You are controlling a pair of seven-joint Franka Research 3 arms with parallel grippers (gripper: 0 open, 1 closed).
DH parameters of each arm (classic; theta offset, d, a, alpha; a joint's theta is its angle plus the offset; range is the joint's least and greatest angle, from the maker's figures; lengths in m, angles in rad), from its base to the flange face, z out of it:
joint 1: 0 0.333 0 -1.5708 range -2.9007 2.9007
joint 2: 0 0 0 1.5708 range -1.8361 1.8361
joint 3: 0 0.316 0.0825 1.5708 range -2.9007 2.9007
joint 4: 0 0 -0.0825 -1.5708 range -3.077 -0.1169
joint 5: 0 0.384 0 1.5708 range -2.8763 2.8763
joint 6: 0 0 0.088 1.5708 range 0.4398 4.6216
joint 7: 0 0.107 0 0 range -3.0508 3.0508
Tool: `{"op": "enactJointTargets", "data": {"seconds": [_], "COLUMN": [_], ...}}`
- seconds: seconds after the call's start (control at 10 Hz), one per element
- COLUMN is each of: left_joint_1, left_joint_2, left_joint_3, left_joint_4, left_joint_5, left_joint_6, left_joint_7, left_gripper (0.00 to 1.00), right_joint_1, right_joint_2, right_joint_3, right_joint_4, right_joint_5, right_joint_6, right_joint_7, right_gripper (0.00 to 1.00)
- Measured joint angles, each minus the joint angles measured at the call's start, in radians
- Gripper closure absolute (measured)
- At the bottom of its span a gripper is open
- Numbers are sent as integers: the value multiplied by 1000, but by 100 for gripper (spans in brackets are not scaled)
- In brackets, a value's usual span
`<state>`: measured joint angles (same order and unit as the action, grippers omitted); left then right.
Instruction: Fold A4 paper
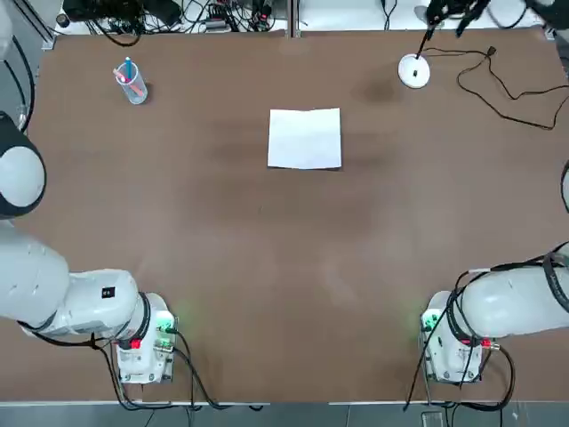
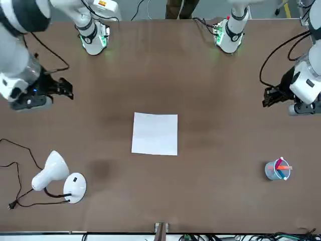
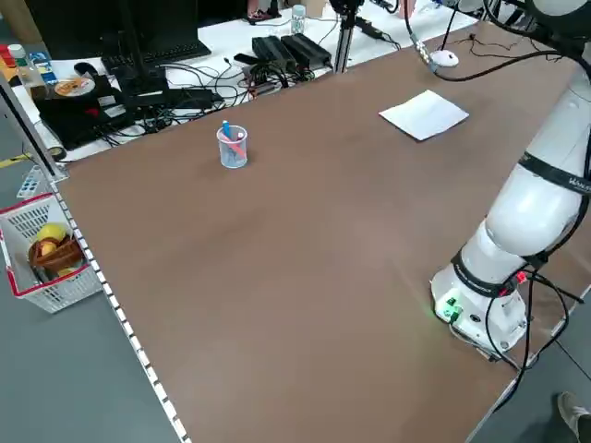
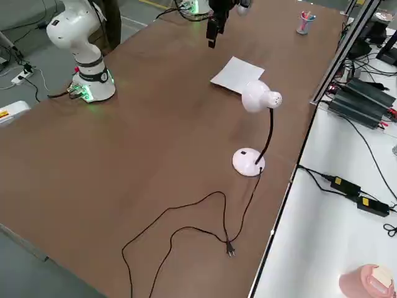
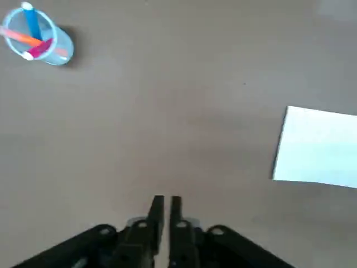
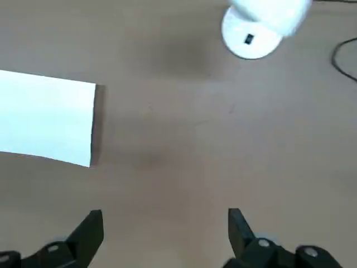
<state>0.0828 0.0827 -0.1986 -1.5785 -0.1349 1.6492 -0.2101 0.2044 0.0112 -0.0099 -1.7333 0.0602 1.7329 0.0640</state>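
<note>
Left gripper [image 5: 167, 207] is closed, right gripper [image 6: 166, 223] is open, both above table [image 1: 267, 240]. Cup [image 2: 277, 170] holds pens [image 5: 33, 33].

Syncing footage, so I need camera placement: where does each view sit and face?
Top: overhead, facing down; both arms.
Front: across the table, facing the robot; both arms.
Left side, right side: raised at the table's sides, facing diagonally down; one arm's base each.
Wrists: on each arm, facing its own fingers.
Both wrists share the paper.
</note>
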Motion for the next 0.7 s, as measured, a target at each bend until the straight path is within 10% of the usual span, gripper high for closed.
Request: {"op": "enactJointTargets", "data": {"seconds": [0.3,0.7], "left_joint_1": [-126,-316], "left_joint_2": [47,208], "left_joint_3": [-6,-7], "left_joint_4": [0,24], "left_joint_5": [-57,-29], "left_joint_6": [61,227], "left_joint_7": [-212,-455], "left_gripper": [99,99], "right_joint_1": [57,57], "right_joint_2": [0,31], "right_joint_3": [12,41], "right_joint_4": [-161,-318], "right_joint_5": [109,261], "right_joint_6": [206,405], "right_joint_7": [44,46], "right_gripper": [6,47]}}
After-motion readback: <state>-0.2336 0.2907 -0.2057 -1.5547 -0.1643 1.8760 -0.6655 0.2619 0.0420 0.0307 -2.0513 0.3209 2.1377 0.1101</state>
